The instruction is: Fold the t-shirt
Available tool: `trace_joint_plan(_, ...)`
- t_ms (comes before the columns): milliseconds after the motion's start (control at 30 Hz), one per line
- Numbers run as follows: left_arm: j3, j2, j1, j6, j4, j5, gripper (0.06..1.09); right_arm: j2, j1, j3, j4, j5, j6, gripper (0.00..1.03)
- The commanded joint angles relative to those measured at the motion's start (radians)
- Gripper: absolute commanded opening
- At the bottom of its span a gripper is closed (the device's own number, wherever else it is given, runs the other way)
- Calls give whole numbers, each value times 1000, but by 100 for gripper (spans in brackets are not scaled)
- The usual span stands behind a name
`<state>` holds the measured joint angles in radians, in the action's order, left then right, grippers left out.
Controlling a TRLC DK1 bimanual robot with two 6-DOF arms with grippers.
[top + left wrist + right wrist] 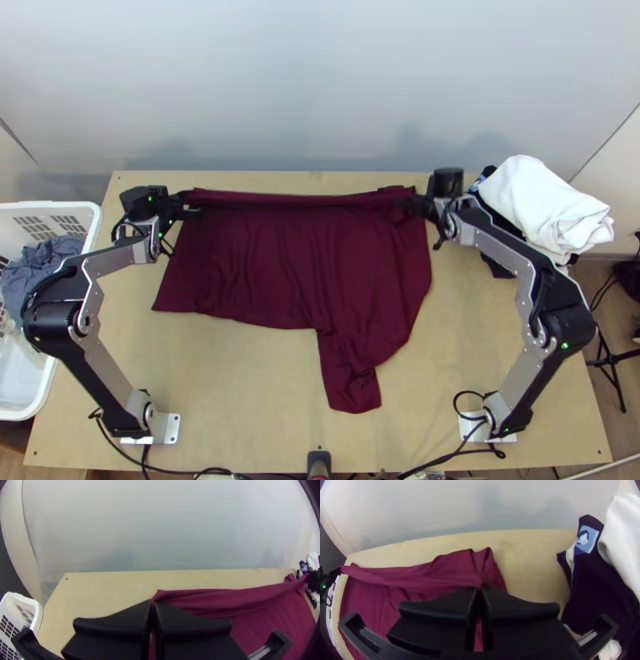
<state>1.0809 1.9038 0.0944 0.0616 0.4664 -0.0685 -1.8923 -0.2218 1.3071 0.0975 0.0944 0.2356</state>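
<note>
Jaws closed on cloth, both arms — maroon fabric t-shirt [296,264] gripped at its far side.
Left gripper [192,213] pinches the cloth near one far corner; right gripper [416,205] pinches it near the other. Between them runs a narrow, overlapping strip — the remainder lies spread, lightly creased, on the light wooden table [248,392], one sleeve-like part extending toward the near edge.

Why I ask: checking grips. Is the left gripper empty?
No, the left gripper has its fingers shut on the shirt.
</note>
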Motion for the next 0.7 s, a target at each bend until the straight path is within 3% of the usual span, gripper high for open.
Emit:
trace_joint_plan(0,-70,-31,11,17,8,-1,10,101,-27,-177,-10,-1,1,3)
trace_joint_plan(433,-116,-31,30,15,48,-1,10,343,-50,-373,-8,-1,-18,3)
trace_joint_plan(667,-119,-31,28,9,37,-1,10,341,-125,-462,-4,-1,-16,3)
